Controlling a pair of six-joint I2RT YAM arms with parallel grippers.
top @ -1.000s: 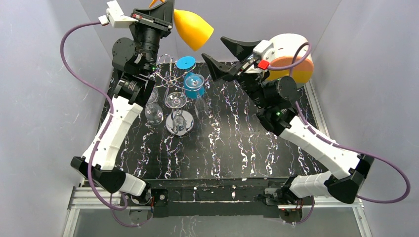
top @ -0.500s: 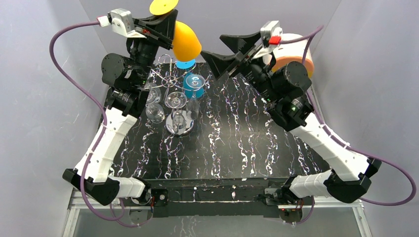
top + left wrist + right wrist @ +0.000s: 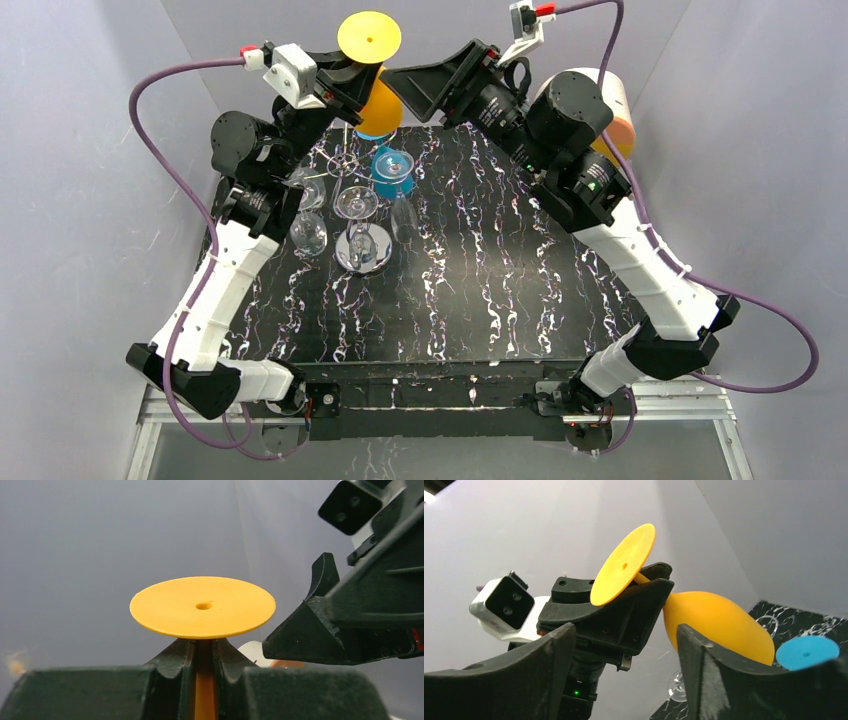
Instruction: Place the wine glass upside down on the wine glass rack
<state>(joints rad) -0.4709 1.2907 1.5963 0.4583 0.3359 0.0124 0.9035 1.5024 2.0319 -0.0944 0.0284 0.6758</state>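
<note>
Hovering high over the far-left part of the table (image 3: pixel 480 290), the left gripper (image 3: pixel 202 652) pinched the thin stem of the wine glass (image 3: pixel 369 38), w/ the flat foot on top and the bowl hanging below, i.e. turned over but tilted, not plumb. The glass was in the air above the wine glass rack (image 3: pixel 343 158) and not touching it. The right gripper (image 3: pixel 624 630) stood spread wide just beside the bowl, holding nothing.

To my eye, the step was handing the glass over in the air to the open right gripper. To hang it well later, the stem should first come upright, then slide sideways into the wire slot so that the foot rests on the wire. Release should come only once the weight sits. The L fingers (image 3: pixel 175 660) sat right under the foot, so the right fingers prob. must close below them. Care was needed w/ the clear glasses (image 3: pixel 310 232) and the blue glass (image 3: pixel 392 172), clustered close at the rack.

Materials: the glass looked matte orange-yellow, prob. plastic, w/ an egg-shaped bowl and a thin disc foot w/ a small centre hole. The rack was thin shiny wire in curls on a mirror-like round base (image 3: pixel 362 250). The table top was black w/ white veins, like marble.
</note>
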